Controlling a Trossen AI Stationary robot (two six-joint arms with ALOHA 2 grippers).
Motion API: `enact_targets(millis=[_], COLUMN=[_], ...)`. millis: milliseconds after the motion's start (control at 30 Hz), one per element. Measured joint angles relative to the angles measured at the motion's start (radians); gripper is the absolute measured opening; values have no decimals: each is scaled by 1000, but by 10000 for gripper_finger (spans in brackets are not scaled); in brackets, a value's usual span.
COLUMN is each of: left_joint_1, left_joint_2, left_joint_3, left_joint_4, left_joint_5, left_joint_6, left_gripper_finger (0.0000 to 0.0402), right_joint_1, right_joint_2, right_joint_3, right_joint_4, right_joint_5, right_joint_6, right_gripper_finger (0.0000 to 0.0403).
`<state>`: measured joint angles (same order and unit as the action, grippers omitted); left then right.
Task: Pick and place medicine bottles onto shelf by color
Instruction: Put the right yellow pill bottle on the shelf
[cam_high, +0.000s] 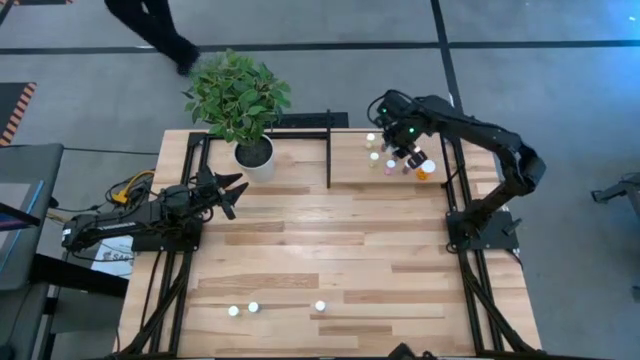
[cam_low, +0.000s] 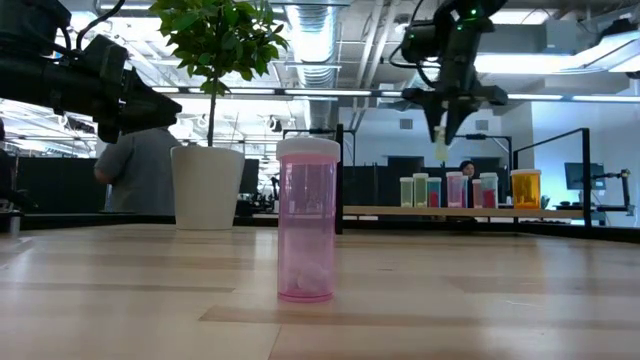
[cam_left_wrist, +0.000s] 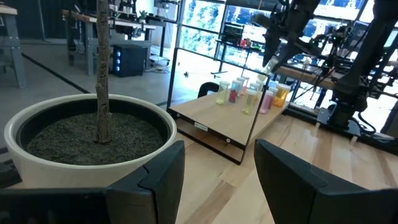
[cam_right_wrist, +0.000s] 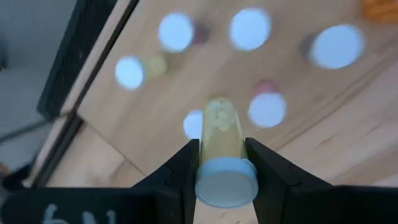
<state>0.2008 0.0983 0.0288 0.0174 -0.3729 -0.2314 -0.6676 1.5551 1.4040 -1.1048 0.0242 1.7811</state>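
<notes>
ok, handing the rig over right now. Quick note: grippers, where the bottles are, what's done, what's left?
Right gripper: shut on a greenish bottle, held in the air over the shelf.
Left gripper: open, empty, waiting beside the white plant pot.
Done: a cluster of bottles stands on the shelf, greenish, pink and one larger orange bottle at the end of the row.
Left: set the held bottle down with the greenish ones; then the three bottles at the table's near edge, including the pink bottle right in front of the low camera.
</notes>
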Motion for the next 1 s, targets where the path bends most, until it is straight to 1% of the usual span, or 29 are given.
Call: enact_targets(millis=[200,500,633,800,900,1000], left_joint_1=[0,0,0,0,0,0], left_joint_2=[0,0,0,0,0,0], left_joint_3=[0,0,0,0,0,0], left_joint_4=[0,0,0,0,0,0], left_joint_5=[0,0,0,0,0,0], left_joint_6=[0,0,0,0,0,0], left_gripper_finger=[181,181,181,181,181,181], right_joint_1=[53,134,162,181,177,166], right_joint_2=[46,137,152,167,165,167], right_joint_3=[1,0,0,-18,-52,-74], right_joint_4=[65,59,44,16,49,78], right_joint_5=[-37,-104,-100,-57,-48,-63], right_joint_6=[-45,-37,-36,-28,-35,-37], right_gripper_finger=[135,140,139,135,135,135])
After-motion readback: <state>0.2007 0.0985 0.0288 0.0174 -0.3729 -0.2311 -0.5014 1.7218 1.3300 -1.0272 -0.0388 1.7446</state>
